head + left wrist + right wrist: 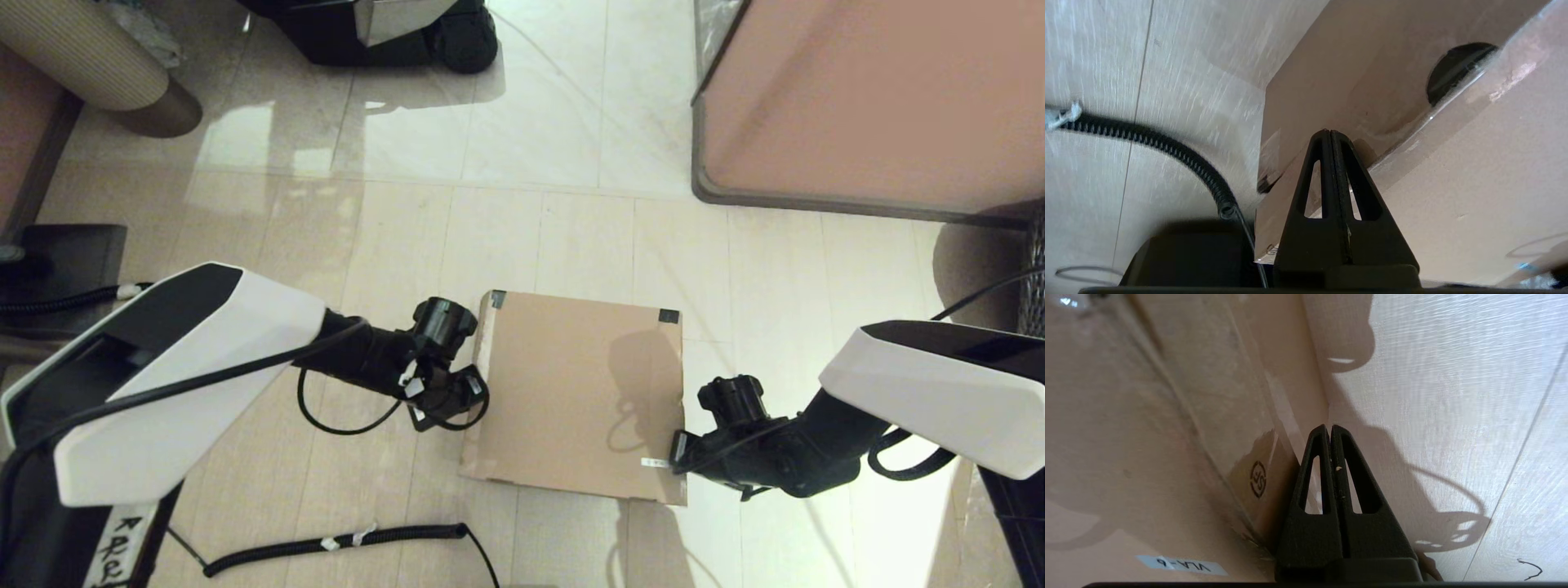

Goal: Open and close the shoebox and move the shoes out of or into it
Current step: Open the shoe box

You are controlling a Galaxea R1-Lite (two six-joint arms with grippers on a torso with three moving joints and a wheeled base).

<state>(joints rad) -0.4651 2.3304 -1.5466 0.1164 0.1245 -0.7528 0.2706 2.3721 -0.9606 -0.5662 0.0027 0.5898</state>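
Head view shows my left gripper [472,390] and right gripper [676,449], both pressed together empty, flanking the closed shoebox [575,392].

Both my forearms wear glossy white shells with black top panels, narrowing to black wrists with round black camera housings. My left hand [1330,134] and right hand [1329,428] are matte black, each finger a tapered wedge with a triangular cutout. Thin black cables loop off both wrists; handwritten black marks on my lower left white cover.
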